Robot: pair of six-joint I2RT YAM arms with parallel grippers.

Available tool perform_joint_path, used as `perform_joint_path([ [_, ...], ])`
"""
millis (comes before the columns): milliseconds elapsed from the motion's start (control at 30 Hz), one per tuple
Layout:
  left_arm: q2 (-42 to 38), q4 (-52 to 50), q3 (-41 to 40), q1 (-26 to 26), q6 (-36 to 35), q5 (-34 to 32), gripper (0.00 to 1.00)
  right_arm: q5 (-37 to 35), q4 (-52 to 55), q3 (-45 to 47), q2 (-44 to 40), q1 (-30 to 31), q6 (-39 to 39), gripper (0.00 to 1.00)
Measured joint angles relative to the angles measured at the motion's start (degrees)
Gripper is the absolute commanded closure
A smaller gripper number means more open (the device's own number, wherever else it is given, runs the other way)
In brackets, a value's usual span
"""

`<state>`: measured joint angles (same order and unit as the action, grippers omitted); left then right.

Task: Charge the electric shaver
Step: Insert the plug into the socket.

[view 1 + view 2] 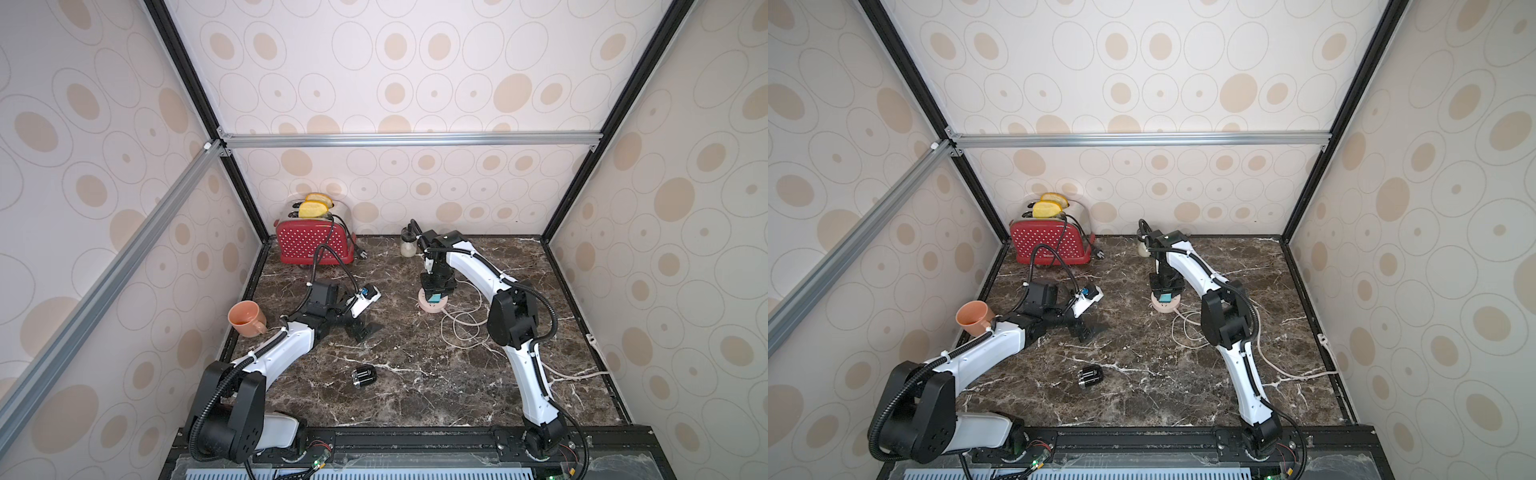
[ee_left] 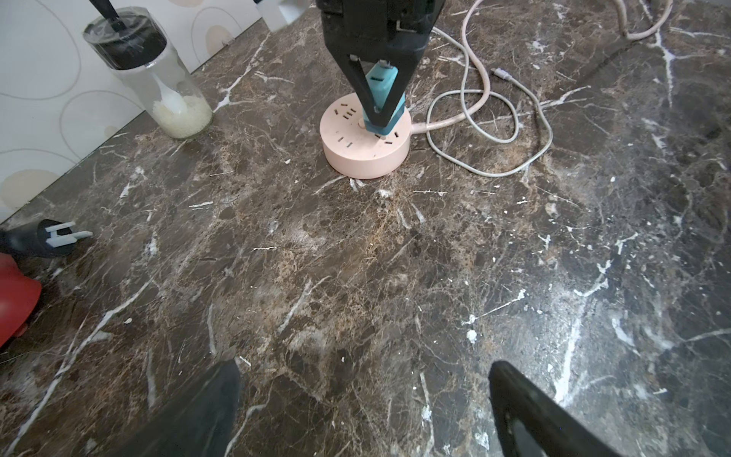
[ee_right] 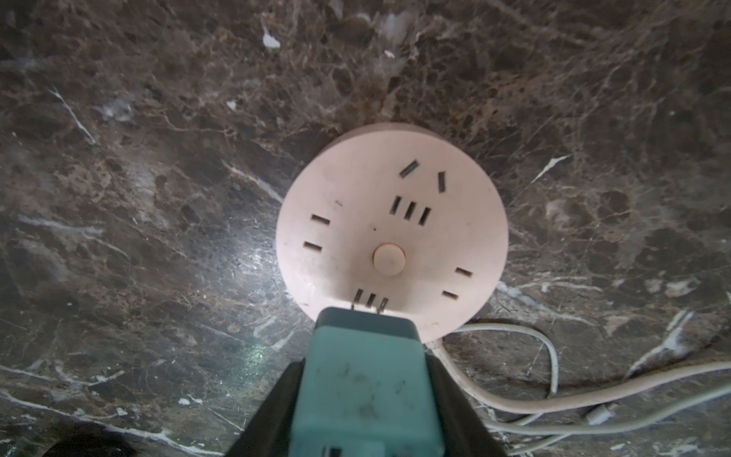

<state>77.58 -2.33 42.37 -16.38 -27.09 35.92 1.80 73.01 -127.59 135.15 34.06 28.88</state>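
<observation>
Adapter [image 3: 368,380] (teal) sits clamped in right claw [image 2: 379,114] at pink socket [image 3: 356,237]

Both top views high above the near edge, looking down over the whole bench [image 1: 415,395], left wrist view low, facing across to the pink socket disc [image 2: 366,154], right wrist view close above the same disc, looking down

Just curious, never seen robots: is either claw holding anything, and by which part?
The right gripper clamps the teal plug adapter by its opposite sides, at the pink socket disc. The left gripper is open, empty.
</observation>
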Motion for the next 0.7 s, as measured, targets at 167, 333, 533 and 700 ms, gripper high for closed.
perform_joint_path([
  [167,0.0,-0.02,0.0,0.0,-0.24,-0.24,0.01,-1.38,-2.75,2.56,-0.81,0.0,2.97,1.0],
  [333,0.0,-0.02,0.0,0.07,-0.48,-0.28,0.01,-1.57,-5.81,6.21,-1.99,0.0,5.86,1.0],
  [533,0.0,-0.11,0.02,0.33,-0.81,-0.31,0.01,-1.9,-8.09,8.96,-3.34,0.28,8.09,1.0],
  [700,-0.02,-0.2,0.11,0.33,-0.83,-0.33,0.01,-2.4,-8.68,9.38,-3.28,0.55,7.96,1.0],
])
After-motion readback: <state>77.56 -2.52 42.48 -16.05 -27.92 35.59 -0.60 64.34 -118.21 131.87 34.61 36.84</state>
